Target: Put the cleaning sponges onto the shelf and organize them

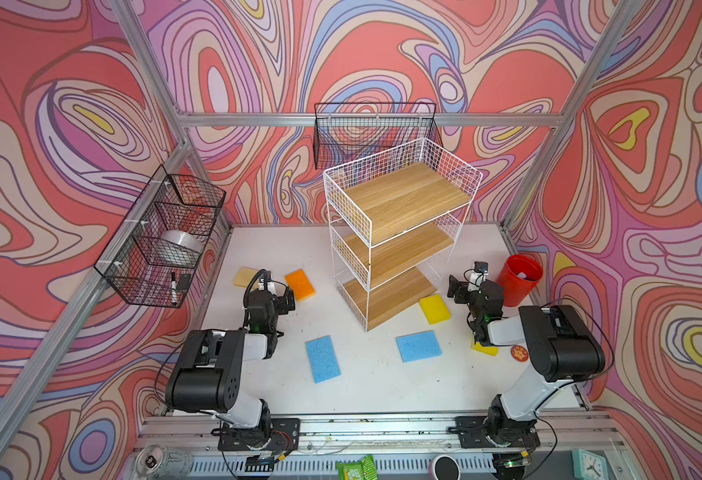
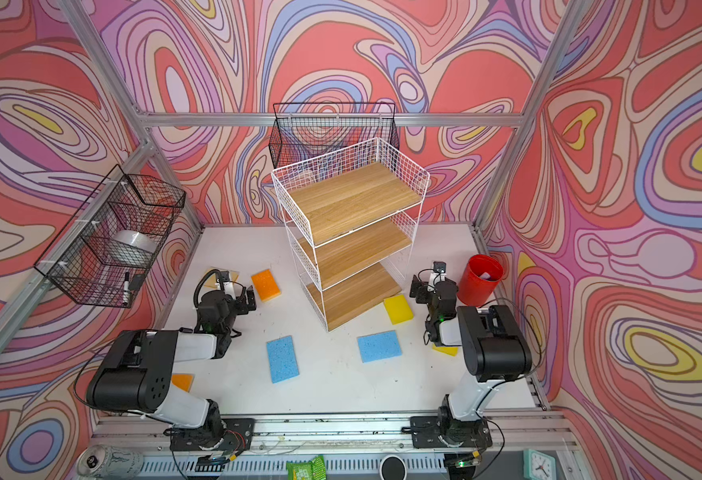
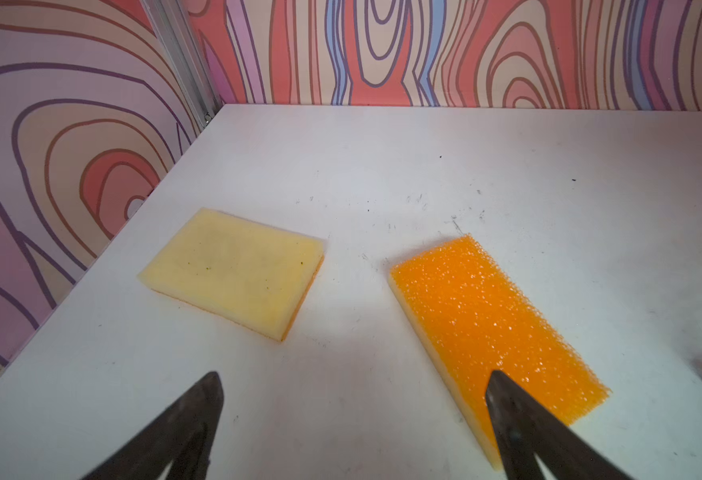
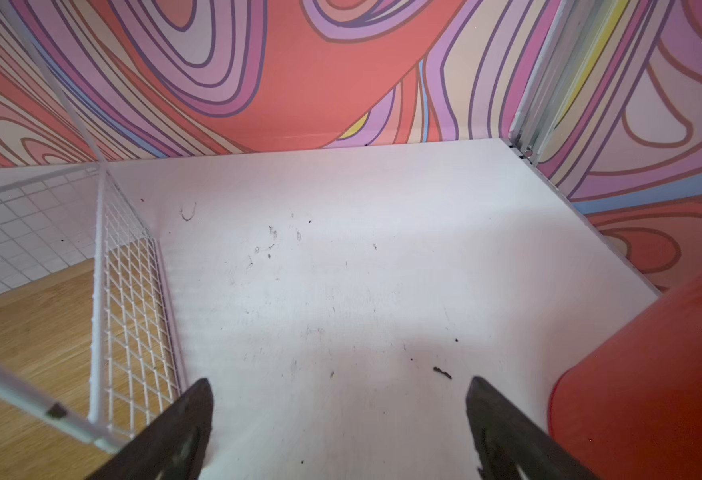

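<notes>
Sponges are scattered over the white table (image 1: 374, 390); none is on the shelf (image 1: 407, 199), whose three wood tiers stand bare. In both top views an orange sponge (image 1: 300, 285) and a tan-faced sponge (image 1: 246, 277) lie at the far left. A left blue sponge (image 1: 322, 358) and a right blue sponge (image 1: 418, 345) lie in front of the shelf. A yellow sponge (image 1: 434, 308) sits just beside the bottom tier, and a second yellow sponge (image 1: 484, 348) is half hidden under the right arm (image 1: 561, 345). In a top view a corner of a third orange sponge (image 2: 182, 381) shows behind the left arm (image 2: 133, 374).

In the left wrist view the left gripper (image 3: 353, 374) hangs with jaws spread wide and nothing between them. The orange sponge lies scrub face up just ahead, its near end overlapped by one fingertip (touching or just above, I cannot tell). The tan-faced sponge lies farther ahead, off the other fingertip and apart from it.

I judge these light, soft and springy, with a scrub face rough enough not to slip. Since each lies flat, it is probably best pinched across its short width at mid-length, fingertips reaching right down to the tabletop.

In the right wrist view the right gripper (image 4: 337, 379) is equally wide and empty. It hangs over bare table between the shelf's wire side and a red cup (image 4: 652, 374), and no sponge shows there.
</notes>
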You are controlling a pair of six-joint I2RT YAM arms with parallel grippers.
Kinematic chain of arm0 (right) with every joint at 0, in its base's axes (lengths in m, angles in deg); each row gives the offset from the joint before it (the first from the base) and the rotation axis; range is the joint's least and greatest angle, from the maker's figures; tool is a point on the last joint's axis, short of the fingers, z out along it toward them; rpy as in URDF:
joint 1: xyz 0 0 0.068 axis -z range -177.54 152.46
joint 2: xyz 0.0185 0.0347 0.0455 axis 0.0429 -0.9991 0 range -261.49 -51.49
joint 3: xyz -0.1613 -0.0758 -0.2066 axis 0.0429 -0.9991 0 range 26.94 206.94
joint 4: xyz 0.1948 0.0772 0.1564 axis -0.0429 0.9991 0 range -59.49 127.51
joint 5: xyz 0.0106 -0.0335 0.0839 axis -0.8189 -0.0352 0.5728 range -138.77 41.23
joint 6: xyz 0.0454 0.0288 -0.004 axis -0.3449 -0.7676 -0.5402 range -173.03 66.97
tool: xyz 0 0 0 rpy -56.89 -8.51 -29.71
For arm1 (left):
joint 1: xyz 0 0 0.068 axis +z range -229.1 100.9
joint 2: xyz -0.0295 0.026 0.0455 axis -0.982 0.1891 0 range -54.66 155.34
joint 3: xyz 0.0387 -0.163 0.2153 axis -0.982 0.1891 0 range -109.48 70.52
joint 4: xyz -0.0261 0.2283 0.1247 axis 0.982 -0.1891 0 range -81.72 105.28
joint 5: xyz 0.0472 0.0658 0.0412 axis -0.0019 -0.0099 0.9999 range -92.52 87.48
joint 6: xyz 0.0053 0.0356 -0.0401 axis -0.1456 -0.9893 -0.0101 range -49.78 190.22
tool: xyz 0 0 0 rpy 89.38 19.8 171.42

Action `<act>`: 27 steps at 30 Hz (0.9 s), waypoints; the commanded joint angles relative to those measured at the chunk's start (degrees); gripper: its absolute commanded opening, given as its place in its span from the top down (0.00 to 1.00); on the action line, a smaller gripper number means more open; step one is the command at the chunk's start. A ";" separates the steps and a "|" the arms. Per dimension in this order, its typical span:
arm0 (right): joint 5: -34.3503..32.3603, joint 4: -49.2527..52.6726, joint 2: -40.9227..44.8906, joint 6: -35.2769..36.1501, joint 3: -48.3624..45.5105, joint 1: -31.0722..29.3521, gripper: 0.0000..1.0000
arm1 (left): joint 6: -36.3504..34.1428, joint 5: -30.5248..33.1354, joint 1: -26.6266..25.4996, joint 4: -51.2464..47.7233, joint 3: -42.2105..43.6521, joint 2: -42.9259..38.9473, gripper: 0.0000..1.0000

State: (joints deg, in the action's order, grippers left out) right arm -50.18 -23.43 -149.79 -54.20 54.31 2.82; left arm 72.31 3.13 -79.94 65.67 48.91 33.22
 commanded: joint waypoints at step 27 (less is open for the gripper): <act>0.71 -0.06 0.28 -0.13 -0.21 0.25 0.02 | -0.93 0.24 -0.39 0.49 -0.02 0.41 0.00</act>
State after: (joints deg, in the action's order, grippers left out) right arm -49.76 -23.43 -149.79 -54.20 54.31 2.82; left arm 72.31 3.10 -79.94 65.65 48.91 33.22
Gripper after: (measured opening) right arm 0.985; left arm 0.998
